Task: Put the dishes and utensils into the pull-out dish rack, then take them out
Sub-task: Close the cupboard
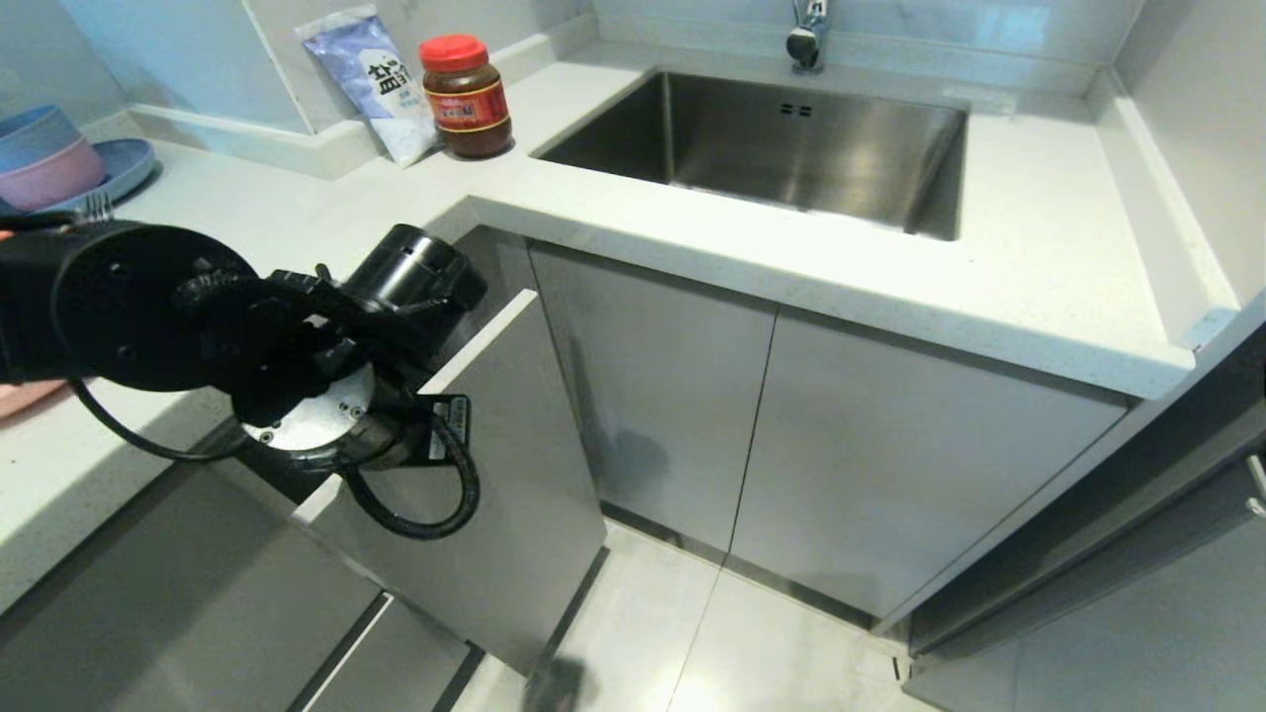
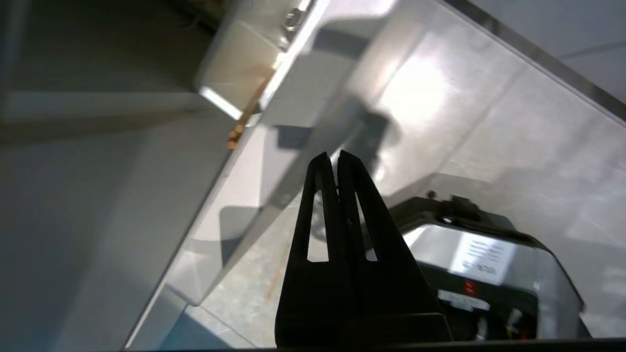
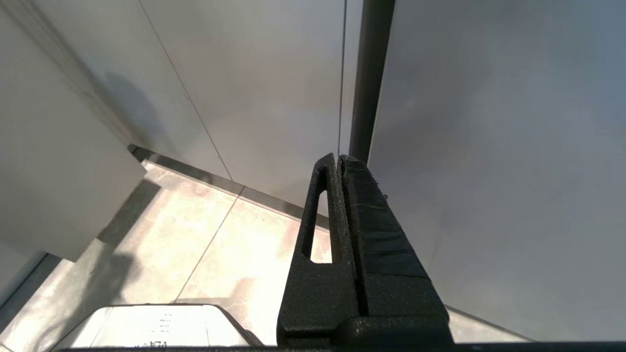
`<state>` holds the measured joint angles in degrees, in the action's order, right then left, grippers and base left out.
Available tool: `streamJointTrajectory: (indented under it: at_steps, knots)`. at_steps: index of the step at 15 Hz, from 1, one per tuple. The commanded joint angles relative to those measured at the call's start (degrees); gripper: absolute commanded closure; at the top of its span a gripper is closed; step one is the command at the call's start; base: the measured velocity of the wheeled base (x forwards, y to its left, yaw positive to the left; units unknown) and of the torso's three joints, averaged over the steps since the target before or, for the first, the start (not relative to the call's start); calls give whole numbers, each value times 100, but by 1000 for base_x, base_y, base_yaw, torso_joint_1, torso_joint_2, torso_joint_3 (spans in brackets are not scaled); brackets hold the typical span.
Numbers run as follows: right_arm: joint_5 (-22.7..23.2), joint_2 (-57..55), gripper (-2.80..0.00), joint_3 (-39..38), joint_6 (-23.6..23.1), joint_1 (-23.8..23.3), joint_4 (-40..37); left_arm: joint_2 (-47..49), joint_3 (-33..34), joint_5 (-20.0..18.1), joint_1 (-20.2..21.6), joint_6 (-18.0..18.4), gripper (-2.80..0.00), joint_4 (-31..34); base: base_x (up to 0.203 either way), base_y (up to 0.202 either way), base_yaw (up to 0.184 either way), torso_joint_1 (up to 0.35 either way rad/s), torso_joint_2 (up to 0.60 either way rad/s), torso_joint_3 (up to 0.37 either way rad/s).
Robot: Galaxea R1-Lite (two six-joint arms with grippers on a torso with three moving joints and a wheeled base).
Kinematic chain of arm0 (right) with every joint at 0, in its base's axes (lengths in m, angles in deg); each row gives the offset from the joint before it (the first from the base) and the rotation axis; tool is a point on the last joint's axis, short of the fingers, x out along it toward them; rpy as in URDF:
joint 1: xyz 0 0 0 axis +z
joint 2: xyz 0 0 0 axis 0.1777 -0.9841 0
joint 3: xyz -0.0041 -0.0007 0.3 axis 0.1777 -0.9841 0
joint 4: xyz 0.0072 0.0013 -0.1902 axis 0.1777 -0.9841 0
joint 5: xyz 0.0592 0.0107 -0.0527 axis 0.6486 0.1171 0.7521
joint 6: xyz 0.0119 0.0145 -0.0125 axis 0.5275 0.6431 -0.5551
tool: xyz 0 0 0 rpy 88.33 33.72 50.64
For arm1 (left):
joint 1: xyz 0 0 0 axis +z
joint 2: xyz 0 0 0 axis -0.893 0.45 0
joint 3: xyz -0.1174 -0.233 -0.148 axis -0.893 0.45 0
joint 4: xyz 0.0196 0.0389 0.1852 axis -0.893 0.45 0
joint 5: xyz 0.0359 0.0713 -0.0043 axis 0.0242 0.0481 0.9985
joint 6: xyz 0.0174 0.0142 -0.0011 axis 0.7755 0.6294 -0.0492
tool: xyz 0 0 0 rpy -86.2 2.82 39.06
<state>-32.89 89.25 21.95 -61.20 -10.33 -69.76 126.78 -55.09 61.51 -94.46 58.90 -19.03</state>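
Note:
The pull-out dish rack stands pulled out at the left, its light-grey front panel (image 1: 495,494) angled into the room. My left arm (image 1: 297,346) hangs over the panel's top edge and hides the wire basket. My left gripper (image 2: 337,155) is shut and empty, pointing down past the panel (image 2: 313,161) toward the floor. Near a white box (image 2: 239,63), a blurred light-wood stick (image 2: 244,117) pokes out, possibly the chopsticks. Fork tines (image 1: 96,206) show on the counter behind the arm. A sliver of the pink plate (image 1: 25,398) lies at the far left. My right gripper (image 3: 337,157) is shut and parked low by the cabinet doors.
A blue plate (image 1: 129,163) with stacked blue and pink bowls (image 1: 45,158) sits at the back left. A red-lidded jar (image 1: 465,97) and a salt bag (image 1: 381,84) stand beside the steel sink (image 1: 791,148). My own base (image 2: 469,264) is below the left gripper.

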Motion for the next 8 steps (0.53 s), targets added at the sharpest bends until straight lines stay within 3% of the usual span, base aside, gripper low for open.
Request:
streamJointTrajectory:
  at_steps: [1, 5, 8]
  knots:
    - [-1, 13, 0, 0, 0, 1, 2, 17, -22, 18, 477, 190, 0, 11, 0, 0, 0, 0, 0, 0]
    - [-1, 13, 0, 0, 0, 1, 2, 66, -262, 22, 1135, 421, 0, 18, 0, 0, 0, 0, 0, 0]
    - [-1, 14, 0, -6, 0, 1, 2, 120, -365, 192, 1380, 473, 0, 18, 0, 0, 0, 0, 0, 0]
